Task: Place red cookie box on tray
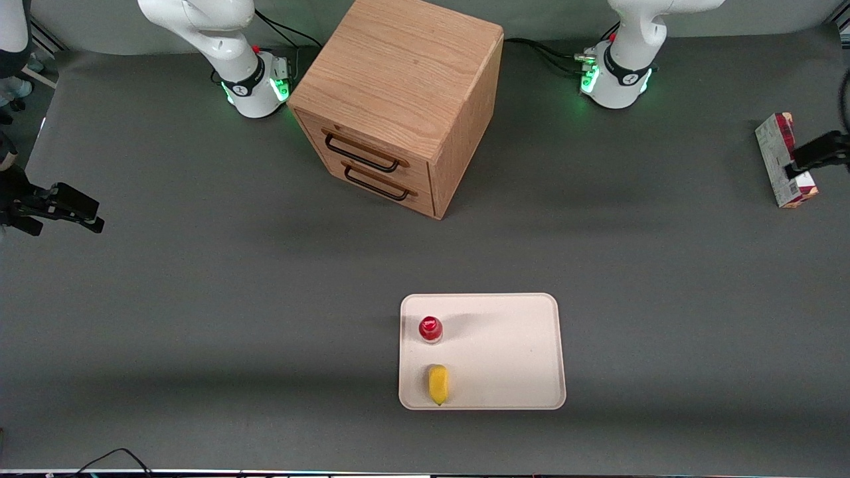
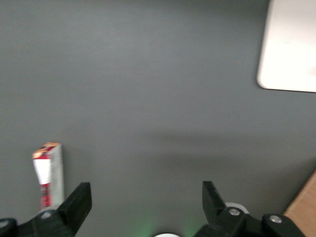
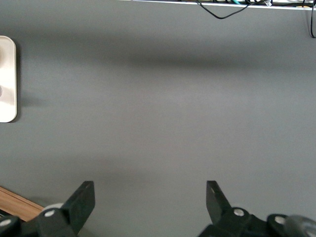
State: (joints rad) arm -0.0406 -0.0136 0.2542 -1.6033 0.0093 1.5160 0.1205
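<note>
The table (image 1: 199, 299) is wide, so pickup and goal sit well apart. The tray (image 1: 505, 345) lies near the front camera, partly bare for another item. The red cookie box (image 1: 783, 162) lies flat toward the working arm's end (on its long side), just beside the gripper (image 2: 145, 205), whose fingers are spread, holding nothing.

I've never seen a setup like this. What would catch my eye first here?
Probably the wooden two-drawer cabinet, standing between the two arm bases. Nearer the front camera lies the tray, carrying a red-capped bottle and a yellow item. Toward the working arm's end, the open gripper hovers by the red cookie box.
</note>
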